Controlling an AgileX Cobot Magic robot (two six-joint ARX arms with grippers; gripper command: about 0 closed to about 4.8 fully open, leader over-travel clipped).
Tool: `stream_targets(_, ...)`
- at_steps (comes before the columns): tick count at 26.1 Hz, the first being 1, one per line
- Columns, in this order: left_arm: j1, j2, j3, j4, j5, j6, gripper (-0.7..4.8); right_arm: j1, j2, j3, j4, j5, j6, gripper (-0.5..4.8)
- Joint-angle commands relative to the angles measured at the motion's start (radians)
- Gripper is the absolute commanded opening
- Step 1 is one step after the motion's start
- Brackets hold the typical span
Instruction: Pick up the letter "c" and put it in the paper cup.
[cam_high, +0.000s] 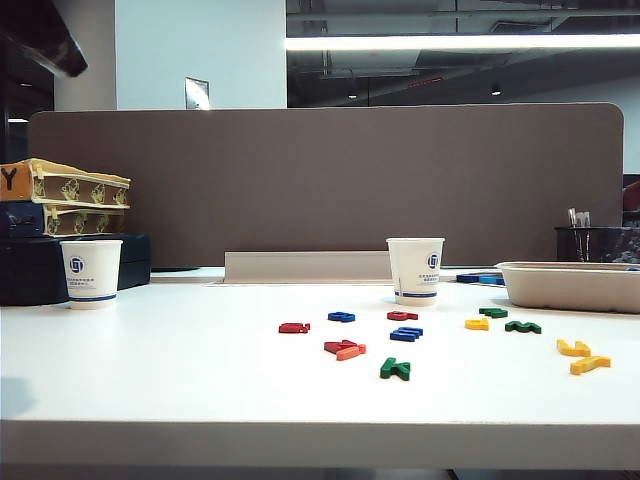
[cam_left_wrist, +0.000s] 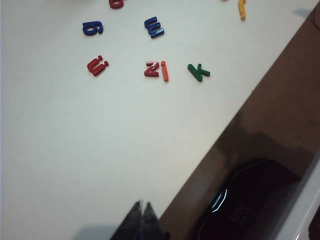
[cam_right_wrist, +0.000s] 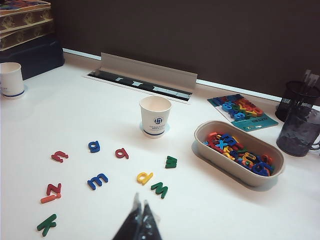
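Tabletop (cam_right_wrist: 90, 120), paper cup (cam_right_wrist: 155, 117) seemingly beyond right fingers (cam_right_wrist: 149, 223)

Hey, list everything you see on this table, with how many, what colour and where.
table: one, white, in front of a brown partition
loose letters: about twelve, red, blue, green, yellow, one orange, scattered mid-table
paper cup: one, white with blue band, behind the letters
second cup: one, same look, far left
tray: one, beige, right side, full of mixed letters
letter card: one, teal, behind the tray
pen holder: one, black mesh, far right
boxes: a stack, yellow-patterned over dark, far left
left claw: shut, empty, above the table's near edge
right claw: shut, empty, above the letters
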Motion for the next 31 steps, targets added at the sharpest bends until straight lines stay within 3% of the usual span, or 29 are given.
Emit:
stream_targets(1, 0.003, 0.004, 0.003, 0.029, -0.008, -0.002, -0.06, 0.002, 0.0, 0.003, 0.013, 0.0, 0.004, -0.01)
stream_targets(4, 0.003, 0.011, 0.003, 0.058, -0.011, -0.005, -0.05, 0.001, 0.001, 0.003, 0.013, 0.003, 0.004, -0.01)
stream_targets(9, 0.002, 0.009, -0.005, 0.17, -0.108, -0.135, -0.06, 0.001, 0.0, 0.003, 0.013, 0.124, 0.005, -0.01)
stream_targets(19, 0.002, -0.025, -0.029, 0.304, -0.19, -0.138, -0.06, 0.001, -0.026, -0.035, 0.068, 0.166, 0.005, -0.01)
stream_targets(31, 0.002, -0.257, -0.378, 0.616, -0.3, -0.21, -0.06, 0.001, -0.111, -0.209, 0.181, 0.167, 0.046, -0.01)
